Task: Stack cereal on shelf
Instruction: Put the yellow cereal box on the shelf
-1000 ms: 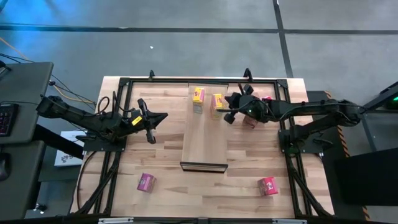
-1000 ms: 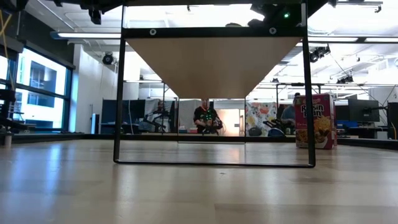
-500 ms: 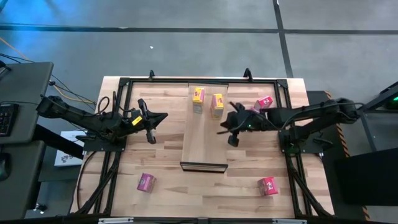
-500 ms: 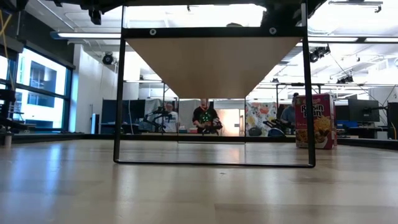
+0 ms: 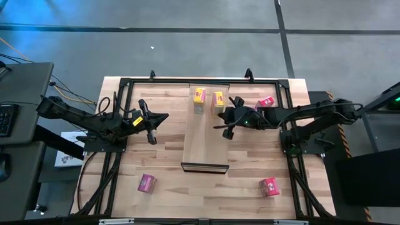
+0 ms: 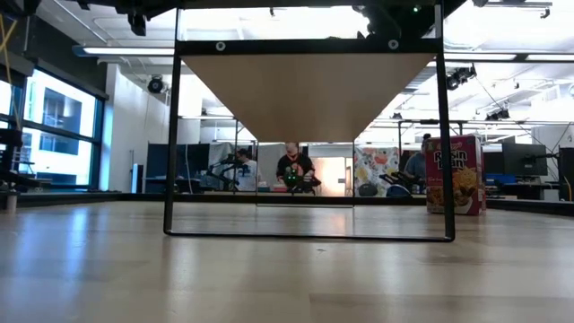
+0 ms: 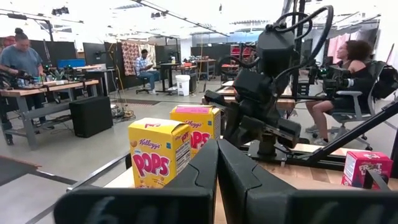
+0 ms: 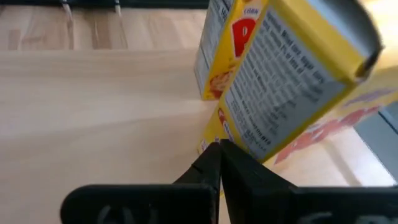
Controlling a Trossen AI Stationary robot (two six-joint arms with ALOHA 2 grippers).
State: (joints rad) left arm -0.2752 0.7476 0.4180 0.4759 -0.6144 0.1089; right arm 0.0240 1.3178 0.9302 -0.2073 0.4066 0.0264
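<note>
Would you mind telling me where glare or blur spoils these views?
Left wrist view: bright ceiling light washes out the room's upper part, while the yellow Pops box reads sharp. Right wrist view: the near yellow box is blurred at its edges. Low view: the shelf is backlit, its underside dull.

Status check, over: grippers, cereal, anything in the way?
Right gripper shut, empty, beside two yellow boxes on shelf. Left gripper shut, waiting left. Three boxes on table. Nothing blocking.
</note>
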